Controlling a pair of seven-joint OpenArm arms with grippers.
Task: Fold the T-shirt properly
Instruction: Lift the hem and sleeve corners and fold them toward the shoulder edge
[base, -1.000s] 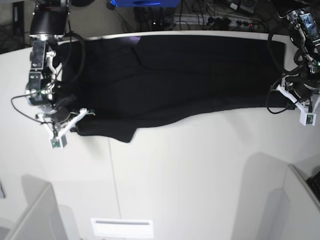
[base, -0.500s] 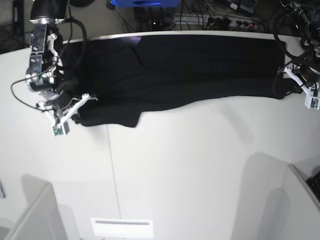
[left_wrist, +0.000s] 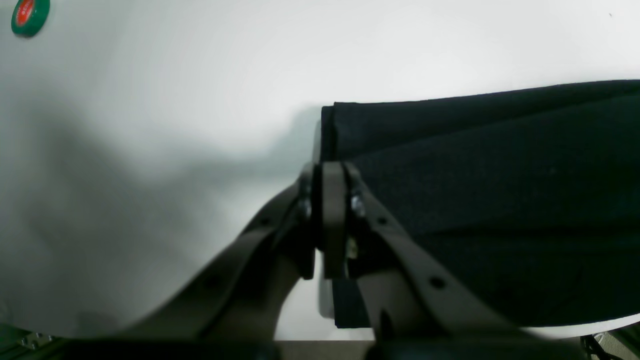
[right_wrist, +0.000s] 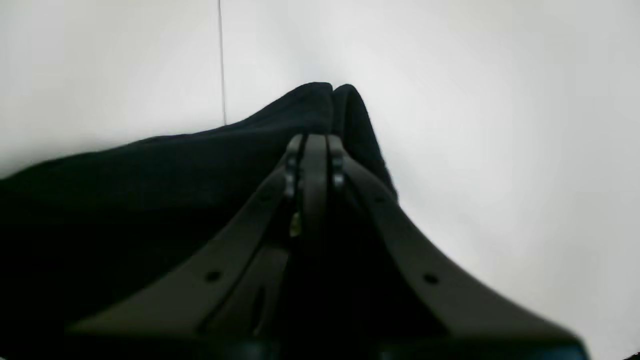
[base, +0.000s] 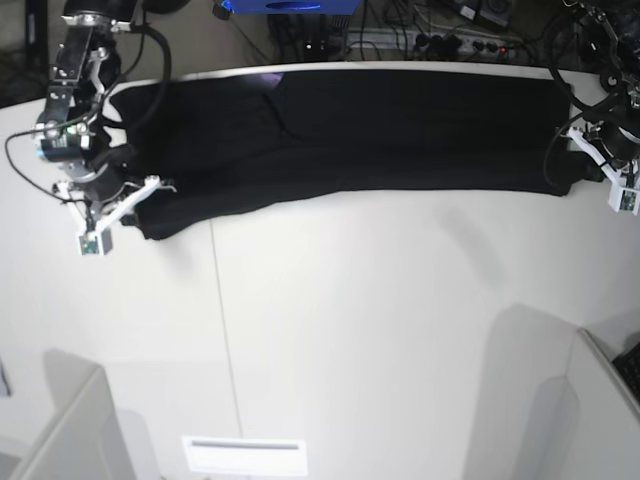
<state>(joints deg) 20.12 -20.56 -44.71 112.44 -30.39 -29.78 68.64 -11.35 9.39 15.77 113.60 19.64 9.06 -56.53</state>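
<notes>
The black T-shirt (base: 380, 130) lies stretched in a long band across the back of the white table (base: 380, 330), plain side up. At the band's left end in the base view, my right gripper (base: 148, 203) is shut on a bunched corner of the T-shirt (right_wrist: 125, 190); the right wrist view shows the gripper (right_wrist: 312, 142) with cloth pinched between closed fingers. My left gripper (base: 577, 180) holds the other end of the T-shirt (left_wrist: 500, 200). There the gripper (left_wrist: 332, 170) is shut on the folded cloth edge.
A seam (base: 225, 350) runs front to back through the table. A white slot plate (base: 245, 455) sits at the front edge. Grey panels (base: 60, 430) stand at both front corners. Cables and a power strip (base: 450, 40) lie behind the table. A green-red sticker (left_wrist: 30, 15) shows far off.
Both grippers moved toward the back of the table, holding the cloth. The sagging near edge of the T-shirt was drawn back and pulled straighter into a narrower band.
</notes>
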